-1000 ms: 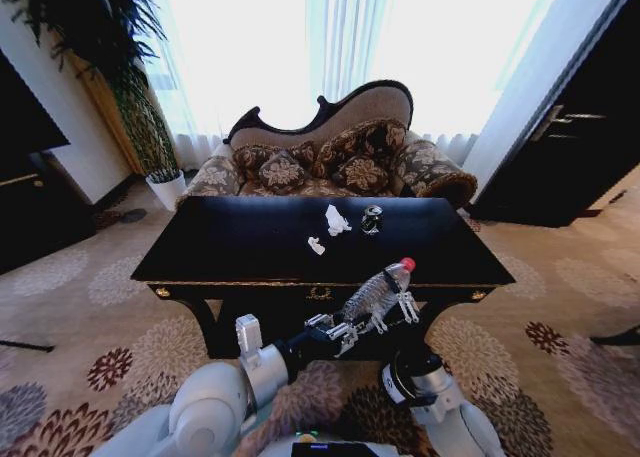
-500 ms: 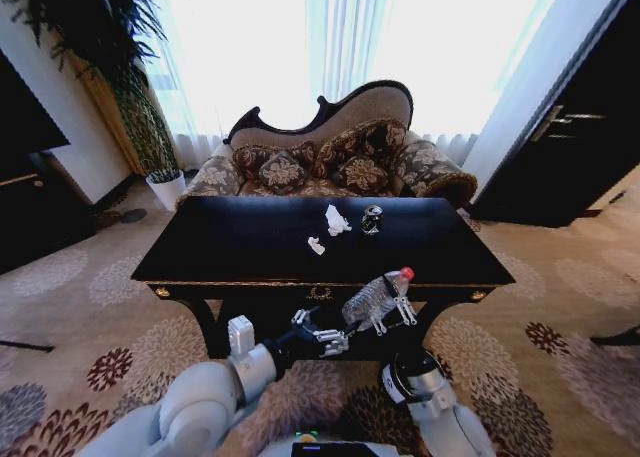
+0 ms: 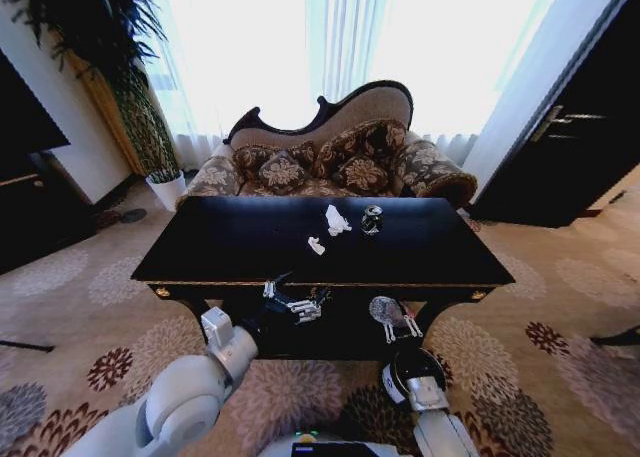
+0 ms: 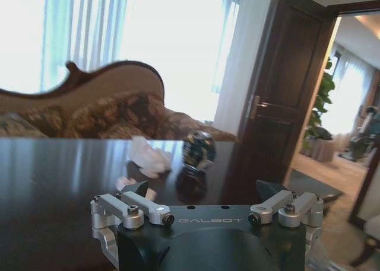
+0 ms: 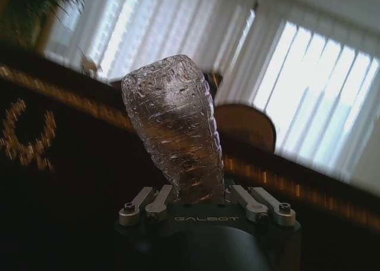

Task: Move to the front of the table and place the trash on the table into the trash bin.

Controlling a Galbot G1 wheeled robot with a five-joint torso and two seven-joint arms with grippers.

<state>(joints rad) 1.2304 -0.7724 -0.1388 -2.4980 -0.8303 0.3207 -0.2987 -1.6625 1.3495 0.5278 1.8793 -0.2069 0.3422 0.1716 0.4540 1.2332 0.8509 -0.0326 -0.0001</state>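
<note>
Sunlit curtains and a patterned sofa [image 3: 330, 157] back our glossy black table [image 3: 240, 242]. Below its front edge, our right gripper [image 3: 399, 327] clamps the clear bottle [image 5: 172, 126], long axis running straight out from the jaws. Our left gripper [image 3: 296, 302] hovers, fingers spread, empty.

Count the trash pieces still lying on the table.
3: a larger paper scrap and dark can toward the sofa side, a smaller scrap nearer the robot. The bottle is in the right hand.

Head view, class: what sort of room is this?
Probably a furnished lounge or hotel sitting room: a patterned sofa behind a glossy black table, floral carpet, and sheer-curtained windows.
</note>
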